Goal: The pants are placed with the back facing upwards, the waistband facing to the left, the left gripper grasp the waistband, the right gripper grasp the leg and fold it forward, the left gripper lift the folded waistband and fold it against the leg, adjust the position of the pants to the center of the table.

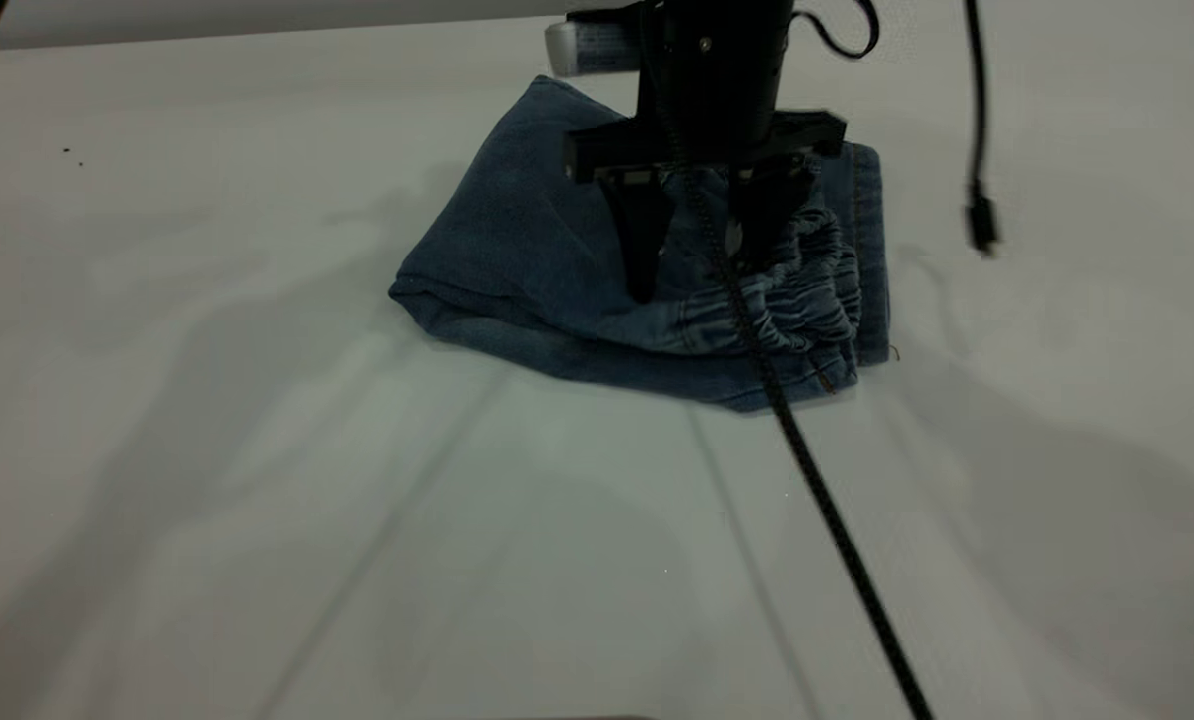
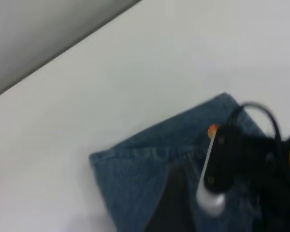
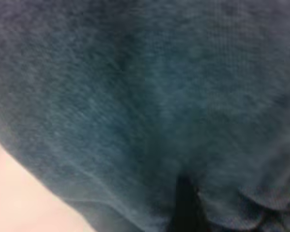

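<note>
The pants lie folded into a compact blue denim bundle at the table's far middle. The ruffled waistband sits on top at the bundle's right end, over the leg with its stitched hem. My right gripper points straight down onto the bundle, open, one finger on flat denim and the other at the ruffles. Its white cylinder and thin looped cable show. The right wrist view is filled with denim and one dark finger.
A thick braided cable runs past the right gripper across the table toward the near right. A loose black cable with a plug hangs at the right. The table's far edge lies just behind the pants.
</note>
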### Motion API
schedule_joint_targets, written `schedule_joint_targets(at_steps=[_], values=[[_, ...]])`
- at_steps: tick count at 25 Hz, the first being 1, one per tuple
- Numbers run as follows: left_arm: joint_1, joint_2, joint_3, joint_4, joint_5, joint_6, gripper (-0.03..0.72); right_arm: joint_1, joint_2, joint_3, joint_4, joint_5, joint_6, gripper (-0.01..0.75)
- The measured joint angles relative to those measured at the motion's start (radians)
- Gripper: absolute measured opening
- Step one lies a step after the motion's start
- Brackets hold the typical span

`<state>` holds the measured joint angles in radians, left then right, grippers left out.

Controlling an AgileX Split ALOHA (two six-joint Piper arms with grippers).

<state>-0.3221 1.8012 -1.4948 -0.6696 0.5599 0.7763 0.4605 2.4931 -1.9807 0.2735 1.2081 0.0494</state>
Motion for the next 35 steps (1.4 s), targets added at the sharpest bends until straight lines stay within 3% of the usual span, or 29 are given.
schedule_joint_targets(at_steps=[7,15,20,29,35], values=[[0.082,-0.198,0.001,0.174,0.207,-0.105,0.573,-0.001,-0.263,0.001,-0.049,0.005,-0.009,0.4],[0.097,-0.421,0.001,0.461,0.612,-0.312,0.572,-0.001,-0.741,0.116,-0.078,0.027,-0.049,0.399],[0.097,-0.534,0.064,0.547,0.612,-0.412,0.569,-0.001,-1.08,0.36,-0.146,0.039,-0.06,0.399],[0.097,-0.781,0.453,0.543,0.612,-0.487,0.57,-0.001,-1.718,0.958,-0.254,0.004,0.021,0.404],[0.097,-0.992,0.67,0.493,0.612,-0.561,0.57,-0.001,-2.006,1.287,-0.304,-0.035,0.07,0.466]])
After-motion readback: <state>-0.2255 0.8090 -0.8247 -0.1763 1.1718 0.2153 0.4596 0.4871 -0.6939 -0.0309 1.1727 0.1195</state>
